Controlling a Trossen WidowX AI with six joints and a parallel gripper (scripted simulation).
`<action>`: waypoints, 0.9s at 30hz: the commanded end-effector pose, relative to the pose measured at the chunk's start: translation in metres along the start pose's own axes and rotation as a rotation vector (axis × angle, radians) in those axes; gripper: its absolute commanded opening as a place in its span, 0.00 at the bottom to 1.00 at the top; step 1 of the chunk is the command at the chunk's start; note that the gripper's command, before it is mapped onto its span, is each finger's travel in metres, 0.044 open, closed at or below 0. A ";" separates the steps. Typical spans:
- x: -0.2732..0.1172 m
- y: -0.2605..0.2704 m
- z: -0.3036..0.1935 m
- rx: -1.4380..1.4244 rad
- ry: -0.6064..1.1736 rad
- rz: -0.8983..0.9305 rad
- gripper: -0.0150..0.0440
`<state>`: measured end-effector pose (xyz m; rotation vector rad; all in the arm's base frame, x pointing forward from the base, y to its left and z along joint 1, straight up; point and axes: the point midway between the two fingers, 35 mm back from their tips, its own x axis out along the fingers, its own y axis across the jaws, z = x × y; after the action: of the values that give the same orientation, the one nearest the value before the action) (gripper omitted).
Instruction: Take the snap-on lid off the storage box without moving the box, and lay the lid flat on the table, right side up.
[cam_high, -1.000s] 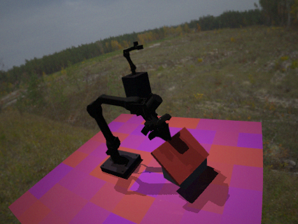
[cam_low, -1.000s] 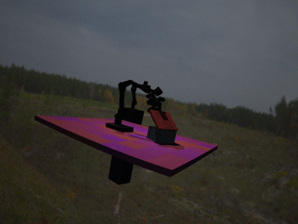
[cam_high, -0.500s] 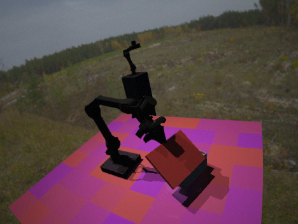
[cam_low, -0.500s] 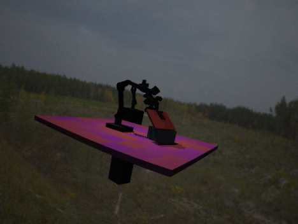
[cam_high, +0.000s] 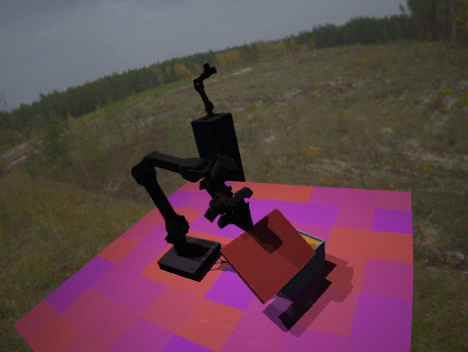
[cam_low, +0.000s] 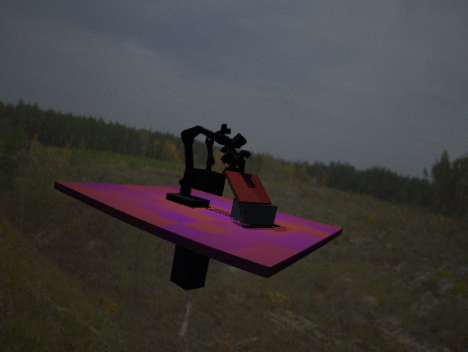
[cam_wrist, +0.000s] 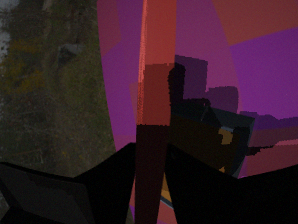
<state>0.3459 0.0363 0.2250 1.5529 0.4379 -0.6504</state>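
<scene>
Our tool (cam_high: 250, 230) (cam_low: 242, 171) (cam_wrist: 149, 149) is clamped on the red lid (cam_high: 272, 257) (cam_low: 250, 188) (cam_wrist: 156, 90), gripping it near one edge with the panel between the fingers. Below the tool, we have the lid steeply tilted, its broad face slanting down and away from the fingertips. Under the lid and lower than the tool sits the dark grey-blue storage box (cam_high: 305, 270) (cam_low: 257, 215) (cam_wrist: 240, 119), upright on the checkered bench (cam_high: 382, 295) (cam_low: 200, 237) (cam_wrist: 265, 65). Past the lid we see part of its orange-brown interior. Whether lid and box touch, we cannot tell.
</scene>
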 end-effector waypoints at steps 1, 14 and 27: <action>-0.003 0.003 0.007 0.001 0.005 0.014 0.25; -0.005 0.001 0.033 -0.001 0.003 0.014 0.25; -0.007 -0.001 0.059 -0.003 0.001 0.014 0.25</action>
<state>0.3333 -0.0164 0.2247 1.5503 0.4368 -0.6522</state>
